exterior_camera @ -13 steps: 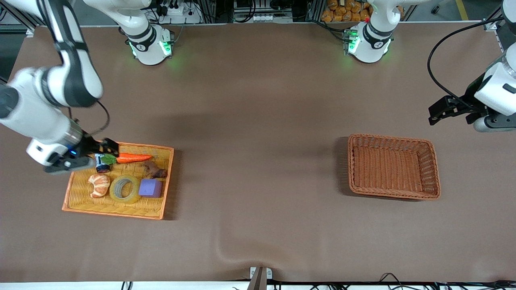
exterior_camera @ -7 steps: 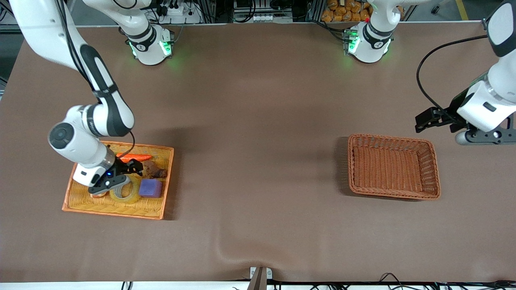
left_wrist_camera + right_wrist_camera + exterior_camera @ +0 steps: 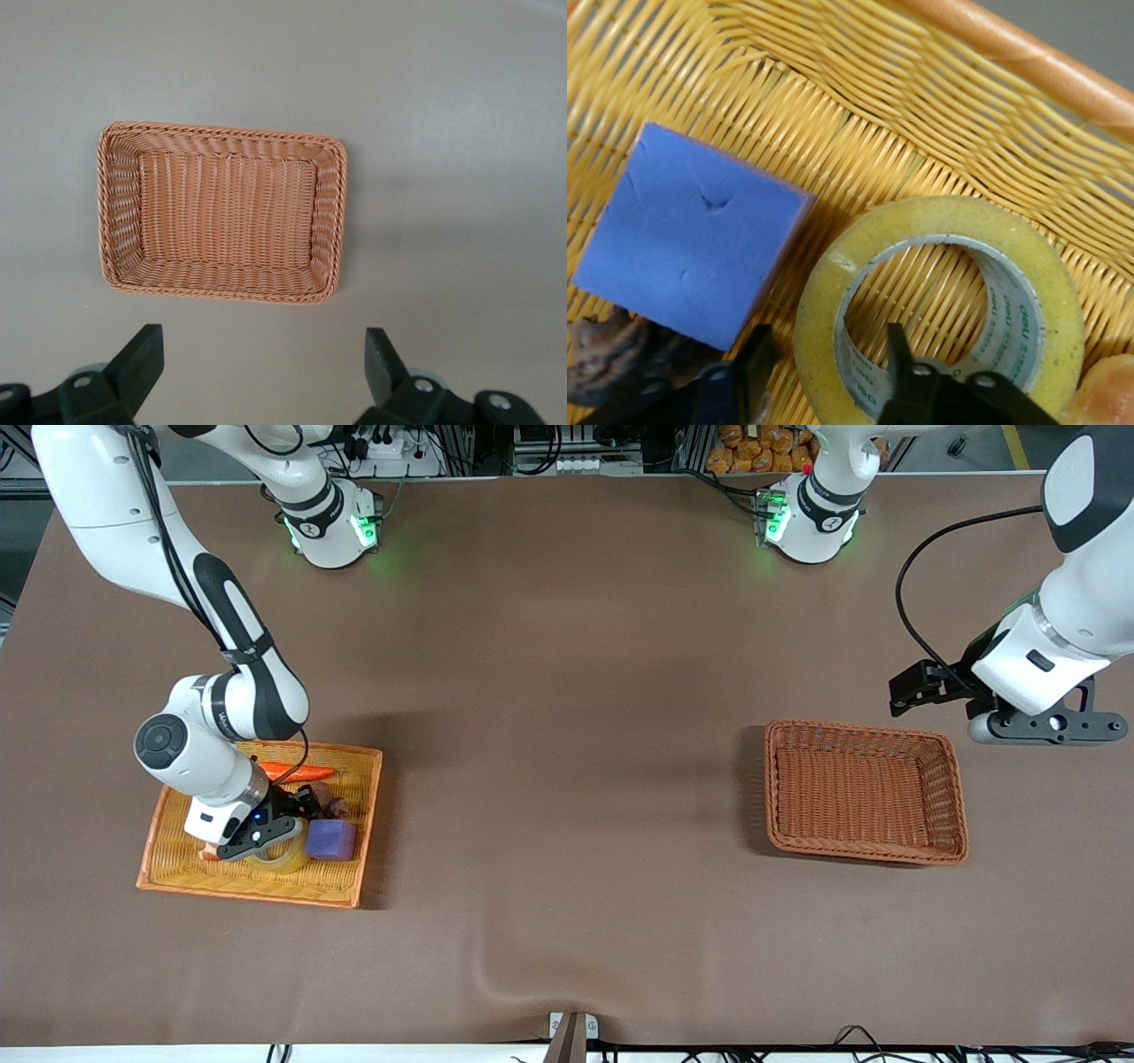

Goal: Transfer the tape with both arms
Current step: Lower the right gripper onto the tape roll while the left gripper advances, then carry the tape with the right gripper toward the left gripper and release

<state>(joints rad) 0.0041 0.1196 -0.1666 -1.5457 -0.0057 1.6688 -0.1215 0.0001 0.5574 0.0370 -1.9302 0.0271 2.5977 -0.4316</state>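
Observation:
The tape (image 3: 290, 857), a yellowish translucent roll, lies flat in the yellow wicker tray (image 3: 248, 893) at the right arm's end of the table. It is in the lower right part of the right wrist view (image 3: 1045, 292). My right gripper (image 3: 280, 829) is down in the tray, open, with one finger in the roll's hole and one outside, astride the roll's wall (image 3: 827, 345). Small gaps show on both sides of the wall. My left gripper (image 3: 912, 689) is open and empty, in the air beside the brown wicker basket (image 3: 952, 797); in the left wrist view (image 3: 263, 343) it hangs over bare table.
In the tray beside the tape lie a purple cube (image 3: 332, 839) (image 3: 691, 239), a toy carrot (image 3: 297, 773), a brown piece (image 3: 337, 808) and a croissant (image 3: 1107, 394) mostly under the right wrist. The brown basket (image 3: 330, 221) holds nothing.
The right arm swung in over the tray and came down until its fingers stand astride the tape's wall. The left gripper shifted a little toward the brown basket.

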